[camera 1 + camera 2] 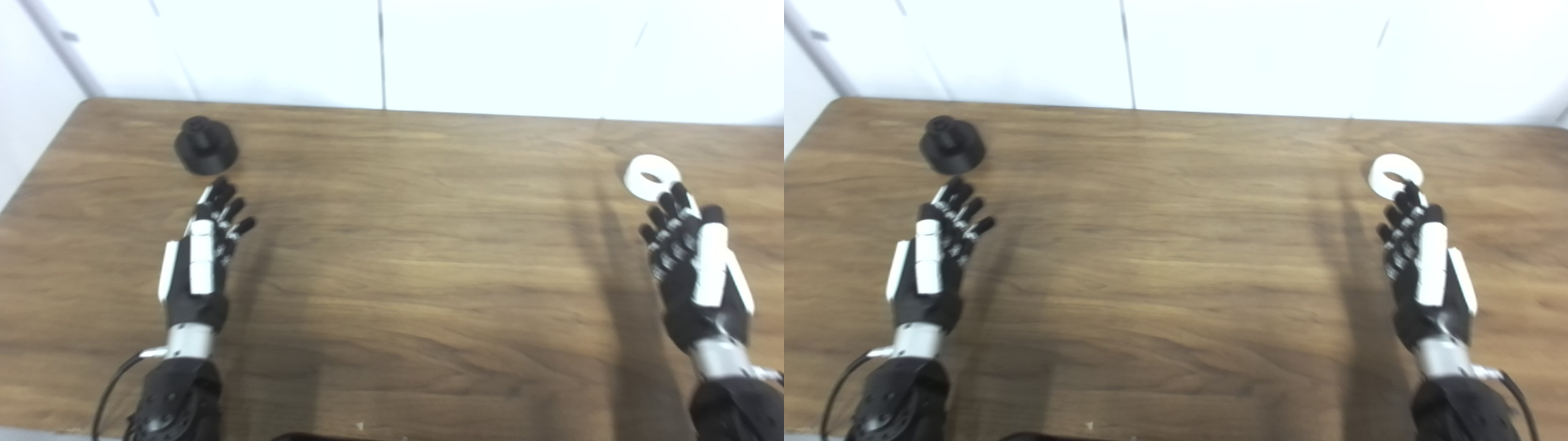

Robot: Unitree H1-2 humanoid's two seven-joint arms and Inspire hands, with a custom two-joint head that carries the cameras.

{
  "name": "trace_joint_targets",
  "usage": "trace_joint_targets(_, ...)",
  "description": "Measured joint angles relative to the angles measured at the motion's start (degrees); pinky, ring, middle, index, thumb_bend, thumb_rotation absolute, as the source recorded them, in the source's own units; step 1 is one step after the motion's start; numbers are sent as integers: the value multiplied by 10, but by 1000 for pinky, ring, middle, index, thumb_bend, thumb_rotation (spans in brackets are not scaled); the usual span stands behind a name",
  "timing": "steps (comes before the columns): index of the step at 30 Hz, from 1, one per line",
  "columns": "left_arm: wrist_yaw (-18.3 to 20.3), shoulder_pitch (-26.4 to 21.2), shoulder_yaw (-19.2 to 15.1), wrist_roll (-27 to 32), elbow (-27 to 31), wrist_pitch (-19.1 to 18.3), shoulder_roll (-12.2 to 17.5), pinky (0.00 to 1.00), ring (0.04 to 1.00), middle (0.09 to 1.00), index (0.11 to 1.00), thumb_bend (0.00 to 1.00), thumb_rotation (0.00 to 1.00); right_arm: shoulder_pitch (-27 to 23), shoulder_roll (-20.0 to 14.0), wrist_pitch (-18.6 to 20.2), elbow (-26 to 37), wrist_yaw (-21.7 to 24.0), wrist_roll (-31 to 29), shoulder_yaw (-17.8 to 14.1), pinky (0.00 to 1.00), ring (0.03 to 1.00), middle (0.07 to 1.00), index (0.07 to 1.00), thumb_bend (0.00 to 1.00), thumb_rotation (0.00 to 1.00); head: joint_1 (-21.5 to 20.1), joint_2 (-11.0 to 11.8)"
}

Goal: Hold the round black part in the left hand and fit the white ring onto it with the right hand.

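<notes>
Reaching up from the bottom corners, the left hand point(205, 257) and right hand point(692, 263) have fingers spread and hold nothing, likely ready to grab. Farther up, the black part point(205, 145) sits upper left, just past the left fingertips; the white ring point(650, 176) lies at right on the table point(416, 245), at the right fingertips.

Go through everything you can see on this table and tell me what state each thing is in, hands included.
Round black part: standing on the wooden table, far left, not held.
White ring: lying flat at the far right, not held, not yet fitted.
Left hand: open, empty, fingertips just short of the black part.
Right hand: open, empty, fingertips at the ring's near edge.
</notes>
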State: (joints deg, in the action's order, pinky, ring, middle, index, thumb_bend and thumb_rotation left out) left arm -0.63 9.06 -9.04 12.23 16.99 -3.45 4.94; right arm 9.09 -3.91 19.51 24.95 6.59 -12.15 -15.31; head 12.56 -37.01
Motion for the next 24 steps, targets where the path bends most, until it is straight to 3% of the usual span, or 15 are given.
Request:
trace_joint_targets(8, -13, 1, 21, -15, -9, 24, -9, 838, 924, 939, 935, 600, 871, 2, -7, -5, -3, 6, 4, -2, 1000, 1000, 1000, 1000, 650, 1000, 50, 44)
trace_joint_targets(13, -19, 1, 31, -17, -22, 25, -17, 843, 924, 938, 936, 583, 866, 3, -10, -20, -16, 11, 11, -2, 1000, 1000, 1000, 1000, 533, 1000, 58, 57)
trace_joint_targets(24, -27, 1, 42, -42, -37, 48, -21, 826, 914, 930, 936, 602, 863, 4, -13, -34, -35, 17, 9, -9, 1000, 1000, 969, 984, 523, 1000, 74, 84)
